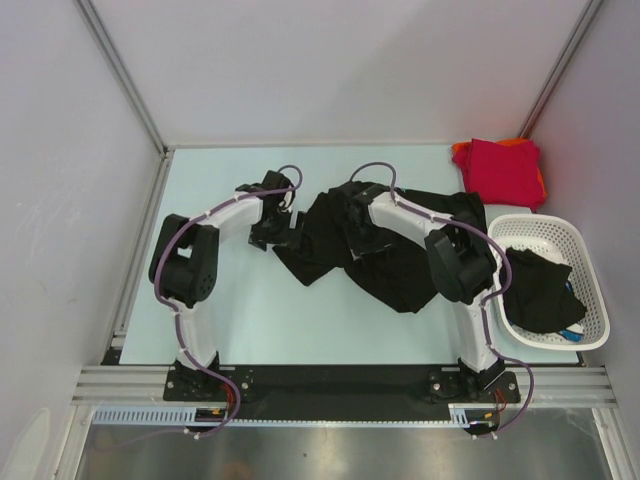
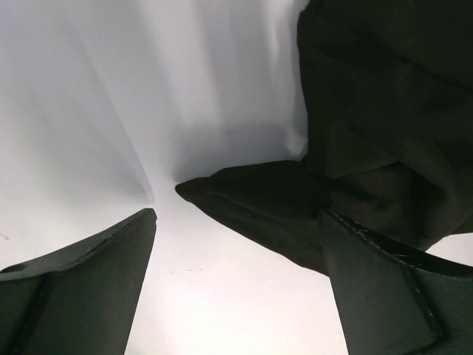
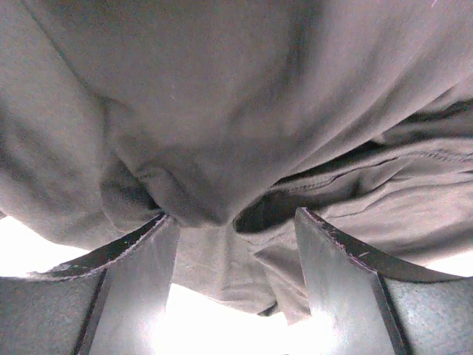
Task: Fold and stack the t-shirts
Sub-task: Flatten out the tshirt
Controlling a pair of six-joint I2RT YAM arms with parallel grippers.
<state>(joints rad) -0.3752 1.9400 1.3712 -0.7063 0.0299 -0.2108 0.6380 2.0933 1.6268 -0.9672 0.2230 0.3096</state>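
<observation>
A crumpled black t-shirt lies mid-table. My left gripper is at its left edge, open; in the left wrist view a pointed corner of the black shirt reaches in between the fingertips, touching neither pad. My right gripper is low over the shirt's upper middle, open; in the right wrist view a bunched fold of the shirt hangs between the wide-apart fingers. A folded crimson shirt lies on an orange one at the back right.
A white lattice basket stands at the right edge and holds another black garment. White walls enclose the table on the left, back and right. The arm bases sit on a black strip at the near edge.
</observation>
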